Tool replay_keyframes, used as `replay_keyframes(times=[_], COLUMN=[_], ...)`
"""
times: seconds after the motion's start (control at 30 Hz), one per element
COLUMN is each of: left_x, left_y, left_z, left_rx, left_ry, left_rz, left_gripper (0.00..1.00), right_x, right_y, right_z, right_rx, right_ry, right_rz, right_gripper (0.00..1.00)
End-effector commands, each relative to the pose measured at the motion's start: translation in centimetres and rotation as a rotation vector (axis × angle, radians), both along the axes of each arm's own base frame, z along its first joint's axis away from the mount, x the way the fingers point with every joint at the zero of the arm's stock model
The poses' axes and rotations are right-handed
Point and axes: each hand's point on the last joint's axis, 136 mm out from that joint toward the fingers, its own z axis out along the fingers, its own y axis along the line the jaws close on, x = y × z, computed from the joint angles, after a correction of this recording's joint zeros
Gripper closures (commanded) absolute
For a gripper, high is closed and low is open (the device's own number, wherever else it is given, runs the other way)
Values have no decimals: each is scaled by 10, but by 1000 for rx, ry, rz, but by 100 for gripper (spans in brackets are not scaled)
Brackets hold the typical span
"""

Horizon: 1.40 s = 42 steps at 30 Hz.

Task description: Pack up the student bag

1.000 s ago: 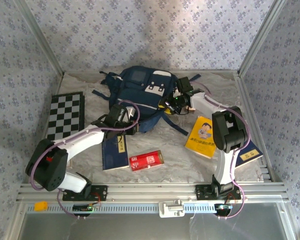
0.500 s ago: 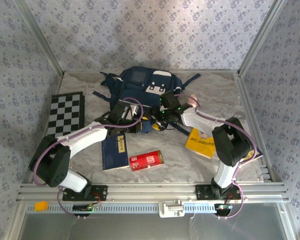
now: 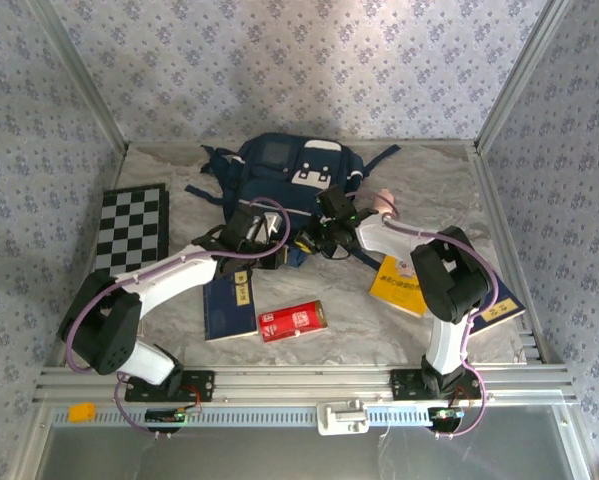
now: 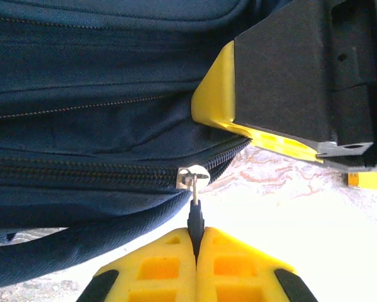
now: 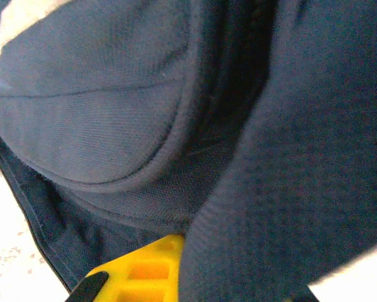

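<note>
Two grippers: the left gripper [image 4: 196, 236] and the right gripper [image 3: 314, 238] are both closed, close together at the near side of the student bag [image 3: 289, 175].
Left grip: the yellow fingers are pressed together on the dark tab of the zipper pull [image 4: 194, 217], which hangs from a silver slider.
Right grip: one yellow finger [image 5: 138, 267] is seen under a fold of navy cloth, so a pinch on the bag's fabric beside the zipper is judged likely.
Zipper: the zipper [image 4: 81, 171] runs along the bag's near side. No gap into the bag can be made out, so it is judged hardly drawn, if at all.
Bag's place: it lies at the far middle of the table [image 3: 359, 330], pockets upward, straps spread to both sides.
Unpacked: a dark blue book [image 3: 229, 305] and a red box [image 3: 293, 321] lie toward the near edge. A yellow book [image 3: 404, 285] and another book [image 3: 499, 310] lie toward the near right corner. A chessboard [image 3: 129, 230] lies at the left edge.
Done: the bag is gripped for opening, and nothing is seen packed.
Left: the zipper is to be drawn and the mouth held open. The loose things are then to be loaded and the bag closed, so the task is judged to be at an early stage.
</note>
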Motion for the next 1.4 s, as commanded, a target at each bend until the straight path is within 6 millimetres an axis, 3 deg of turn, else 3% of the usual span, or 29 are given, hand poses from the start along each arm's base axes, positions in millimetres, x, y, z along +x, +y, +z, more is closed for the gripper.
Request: replay_keyframes(times=[0.0,0.17,0.33,0.5,0.7,0.93,1.0,1.1,1.2,1.37], left_x=[-6,-9,4,18,20,17,17,17,16,13], left_y=[5,37,61,50,19,-4,-9,-14,-19,-26], left_z=[17,0,-21,-20,-6,4,7,10,12,16], left_rx=[-1,64,88,30,-46,-54,-62,-77,-86,-94], left_ry=[-32,-2,54,78,64,45,39,28,26,15], left_rz=[-7,76,141,136,83,27,19,14,9,-11], left_gripper=[100,100,100,100,100,100,100,100,100,100], right_x=[11,15,35,49,23,-23,-34,-29,-22,-9], right_y=[-22,-51,-83,-101,-83,-70,-62,-40,-23,-14], right_z=[13,17,25,34,45,43,31,26,26,14], right_rx=[-56,-65,-89,-79,-42,-177,-130,-14,-17,-21], right_ry=[-68,-75,-103,-113,-98,-77,-47,-33,-43,-43], right_rz=[42,81,112,80,97,101,72,4,-4,-58], right_gripper=[100,100,100,98,52,26,18,15,15,23])
